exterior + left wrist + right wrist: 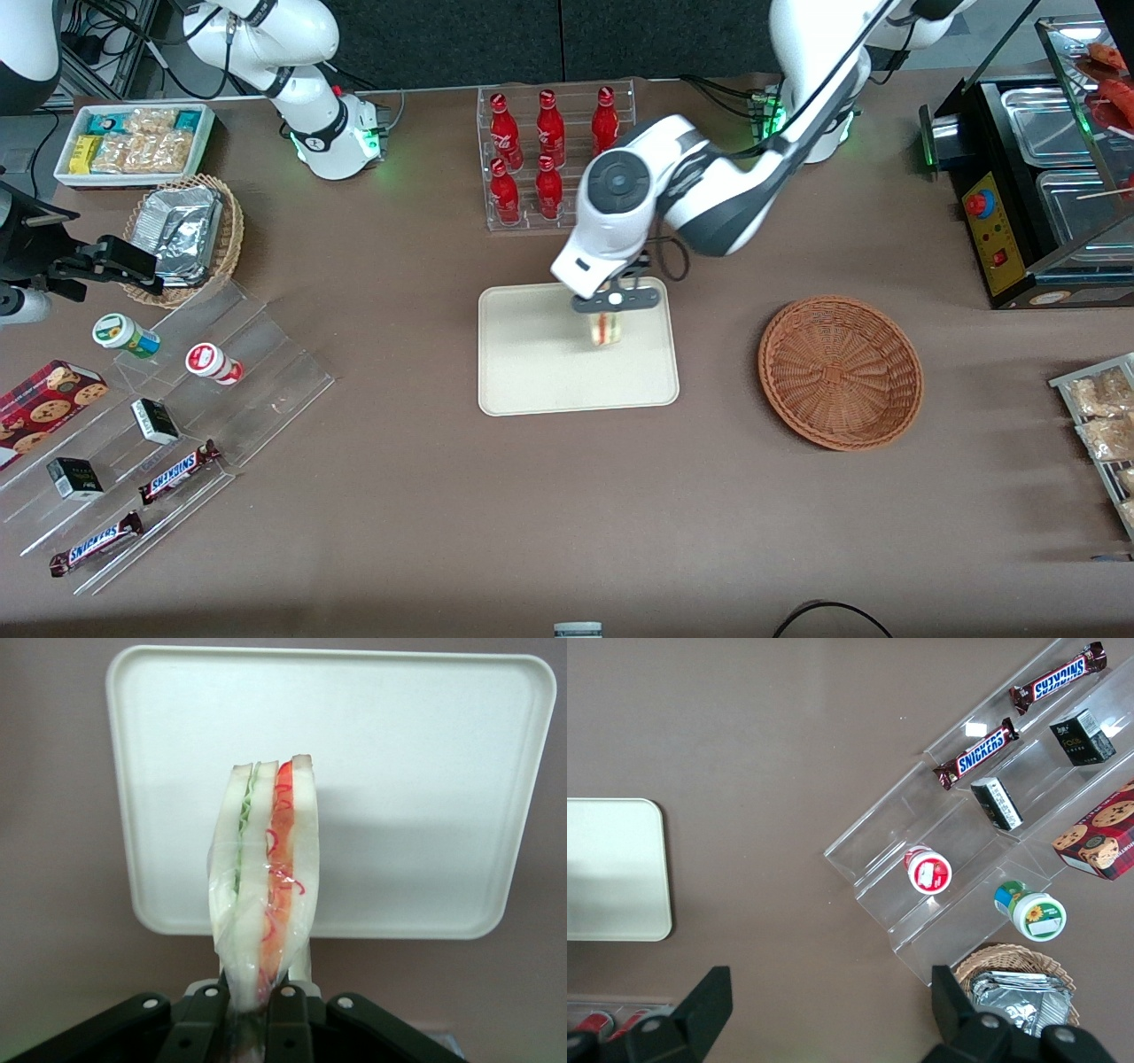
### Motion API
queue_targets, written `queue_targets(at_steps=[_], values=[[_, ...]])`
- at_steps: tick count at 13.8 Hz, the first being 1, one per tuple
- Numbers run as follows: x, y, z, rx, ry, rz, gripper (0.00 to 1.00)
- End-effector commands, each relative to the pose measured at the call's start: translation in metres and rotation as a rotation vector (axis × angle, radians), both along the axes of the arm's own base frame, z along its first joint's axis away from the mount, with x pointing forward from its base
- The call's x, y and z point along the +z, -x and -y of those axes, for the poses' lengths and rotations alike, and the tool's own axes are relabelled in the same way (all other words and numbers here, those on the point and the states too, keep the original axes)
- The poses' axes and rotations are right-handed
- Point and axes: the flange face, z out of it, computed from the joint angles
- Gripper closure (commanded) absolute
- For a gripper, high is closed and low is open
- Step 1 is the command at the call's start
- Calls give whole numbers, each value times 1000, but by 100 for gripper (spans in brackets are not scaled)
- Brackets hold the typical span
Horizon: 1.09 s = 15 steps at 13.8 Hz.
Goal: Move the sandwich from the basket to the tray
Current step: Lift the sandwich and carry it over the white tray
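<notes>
holding the sandwich (266,895) clenched by its upper edge in my gripper (257,997), i hang above the tray (532,372), wedge upright so the filling stays together; the basket (840,372) sits empty nearby, toward my end of the table.

Looked like a robot lab staged as a snack shop. Showed a table (567,514) with cola bottles (549,155) racked at twelve o'clock, Snickers bars (177,472) on clear display steps (266,354) at eight, a food warmer (1036,186) at two. Had the gripper (609,321) above the tray (532,372), jaws clamped on the sandwich (266,877).
</notes>
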Motion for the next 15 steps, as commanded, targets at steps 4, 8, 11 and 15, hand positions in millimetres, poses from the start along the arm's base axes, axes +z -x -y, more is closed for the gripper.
queue_targets(at_steps=[4,8,11,15], values=[[-65,2,39,0,-18,43,100],[-86,8,47,-14,-12,31,100],[-96,9,50,-23,2,41,100],[-106,8,48,-38,-15,48,2]])
